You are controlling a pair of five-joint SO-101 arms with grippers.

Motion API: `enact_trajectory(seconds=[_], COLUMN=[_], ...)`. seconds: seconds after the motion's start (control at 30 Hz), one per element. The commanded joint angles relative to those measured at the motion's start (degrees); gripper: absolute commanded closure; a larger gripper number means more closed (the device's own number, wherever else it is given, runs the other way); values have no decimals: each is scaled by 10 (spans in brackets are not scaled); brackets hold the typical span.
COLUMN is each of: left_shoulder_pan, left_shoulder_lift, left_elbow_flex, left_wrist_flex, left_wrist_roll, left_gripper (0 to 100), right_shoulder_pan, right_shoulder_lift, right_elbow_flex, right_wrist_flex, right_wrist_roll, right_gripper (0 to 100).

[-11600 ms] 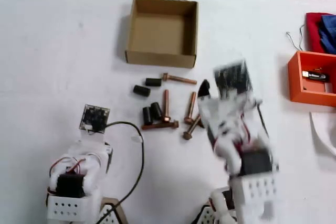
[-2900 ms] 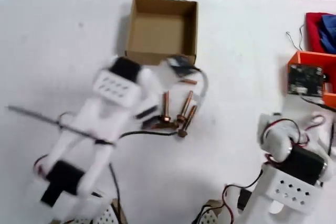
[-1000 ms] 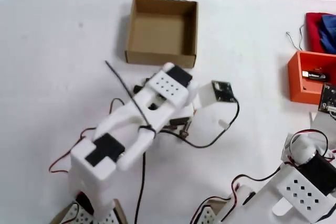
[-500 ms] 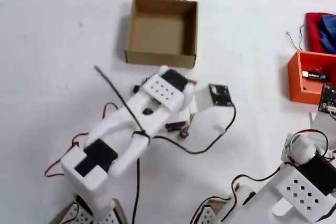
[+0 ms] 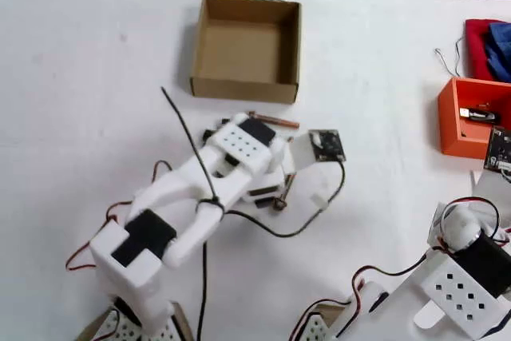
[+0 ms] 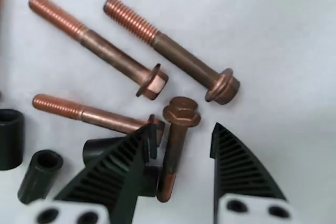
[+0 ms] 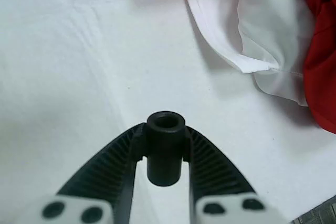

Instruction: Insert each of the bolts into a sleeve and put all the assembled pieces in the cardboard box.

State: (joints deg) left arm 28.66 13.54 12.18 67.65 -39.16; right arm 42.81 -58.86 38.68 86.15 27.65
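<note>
Over at the pile in the middle of the surface (image 5: 96,61), the left gripper (image 6: 182,128) hangs with its jaws only partly open. A copper bolt (image 6: 173,156) lies right in the gap, flanged hex head pointing away from the wrist and shank running back toward it. It sits close to one finger and clear of the other.

Three more copper bolts lie just beyond, all with threaded tips and flanged heads. Two long ones (image 6: 97,43) (image 6: 168,45) lie side by side at a slant. The third (image 6: 89,114) lies crosswise, its head just beside the shank of the bolt in the gap.

Short black sleeves lie next to them: one (image 6: 39,174) shows its open bore, another (image 6: 8,137) sits at the edge, and a third (image 6: 97,148) is partly hidden behind a finger.

From above, the left arm (image 5: 200,189) stretches across the pile, stopping just short of the cardboard box (image 5: 243,89). A lone bolt (image 5: 273,120) lies between arm and box, close to the box's near wall.

Now the right gripper (image 7: 164,132): it is clamped on a black sleeve (image 7: 165,156), bore open at the far end. It holds the sleeve above bare surface, near a white cloth (image 7: 247,30) and a red cloth (image 7: 320,51). That arm (image 5: 471,269) sits low on the right, below an orange bin (image 5: 471,129), well apart from the pile.
</note>
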Motion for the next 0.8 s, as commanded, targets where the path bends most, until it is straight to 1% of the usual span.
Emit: enact_trajectory(seconds=[0.0, 0.13, 0.33, 0.43, 0.53, 0.77], left_shoulder_pan=[-14, 6, 52, 60, 53, 0], left_shoulder_lift=[-4, 21, 25, 29, 29, 29], left_elbow_flex=[0, -6, -6, -3, 0, 0], left_wrist_flex=[-2, -3, -2, -4, -3, 7], left_wrist_roll=[-2, -1, 2, 2, 1, -4], left_gripper=[815, 815, 815, 815, 815, 815], right_shoulder_pan=[0, 0, 0, 0, 0, 0], right_shoulder_lift=[-1, -1, -1, -1, -1, -1], right_elbow_flex=[-4, -4, -4, -4, -4, -4], right_wrist_flex=[-1, -1, -1, -1, -1, -1], right_wrist_roll=[3, 3, 3, 3, 3, 3], right_gripper=[978, 978, 978, 978, 978, 978])
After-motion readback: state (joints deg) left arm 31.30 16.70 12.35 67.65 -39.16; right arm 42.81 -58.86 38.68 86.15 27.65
